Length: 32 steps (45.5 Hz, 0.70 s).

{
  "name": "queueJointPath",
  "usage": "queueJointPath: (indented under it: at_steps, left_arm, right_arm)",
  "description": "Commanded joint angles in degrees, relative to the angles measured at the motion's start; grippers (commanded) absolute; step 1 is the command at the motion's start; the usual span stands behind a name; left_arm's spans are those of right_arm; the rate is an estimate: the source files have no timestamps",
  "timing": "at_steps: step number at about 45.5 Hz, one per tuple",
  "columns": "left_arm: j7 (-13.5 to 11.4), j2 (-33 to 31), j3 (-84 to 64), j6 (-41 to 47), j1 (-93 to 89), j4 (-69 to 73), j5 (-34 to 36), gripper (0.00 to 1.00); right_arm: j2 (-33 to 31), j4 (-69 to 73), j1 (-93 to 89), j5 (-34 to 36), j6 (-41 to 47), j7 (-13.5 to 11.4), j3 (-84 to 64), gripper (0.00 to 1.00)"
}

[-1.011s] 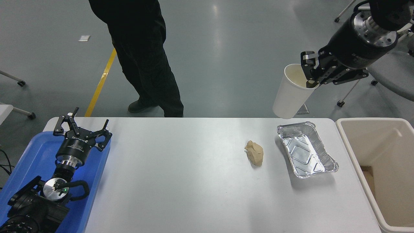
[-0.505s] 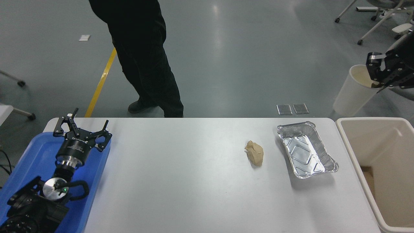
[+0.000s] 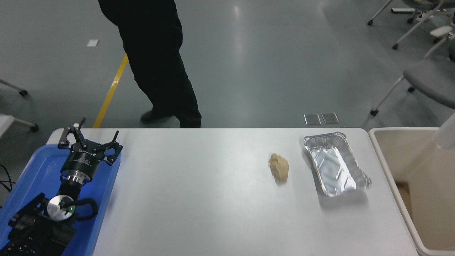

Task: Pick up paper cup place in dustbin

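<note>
Spread wide apart, the jaws of the left gripper (image 3: 90,142) are holding nothing as its arm is lying parked over the blue plastic tray (image 3: 32,174) at the lower left. No part of the right gripper is showing, so the state of its jaws cannot be told.

At the right edge, a blurred white tapered shape, apparently the plain white paper cup (image 3: 447,135), is showing above the far part of the large beige rectangular plastic dustbin (image 3: 382,149). It is cut off by the picture's edge and smeared, so which way it is pointing and how its long axis is lying cannot be told, nor whether anything is touching it.

On the white tabletop (image 3: 199,199), a shiny rectangular foil tray (image 3: 336,168) is sitting near the dustbin's left wall, and a crumpled tan paper wad (image 3: 279,168) is lying left of that tray, apart from it. A person in black trousers (image 3: 160,64) is standing beyond the far side.
</note>
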Motion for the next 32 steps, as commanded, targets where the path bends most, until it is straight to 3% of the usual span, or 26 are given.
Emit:
queueJointPath:
  at_steps: [1, 5, 12, 22, 32]
  left_arm:
    - [0.0, 0.0, 0.0, 0.0, 0.0, 0.0, 0.0, 0.99]
    - [-0.1, 0.0, 0.0, 0.0, 0.0, 0.0, 0.0, 0.99]
    - [-0.1, 0.0, 0.0, 0.0, 0.0, 0.0, 0.0, 0.99]
    - [-0.1, 0.0, 0.0, 0.0, 0.0, 0.1, 0.0, 0.99]
    - [-0.1, 0.0, 0.0, 0.0, 0.0, 0.0, 0.0, 0.99]
  right_arm:
    - [1.3, -10.6, -22.1, -4.1, -10.8, 5.1, 11.0, 0.0]
    - [4.5, -14.9, -27.3, -4.3, -13.6, 7.6, 12.1, 0.0]
    - [9.6, -22.2, -34.5, -4.3, -16.8, 9.3, 12.9, 0.0]
    - [16.0, -34.3, -43.8, -4.3, -17.6, 9.5, 19.8, 0.0]
    - [17.5, -35.7, -45.2, -4.2, -17.8, 9.5, 20.5, 0.0]
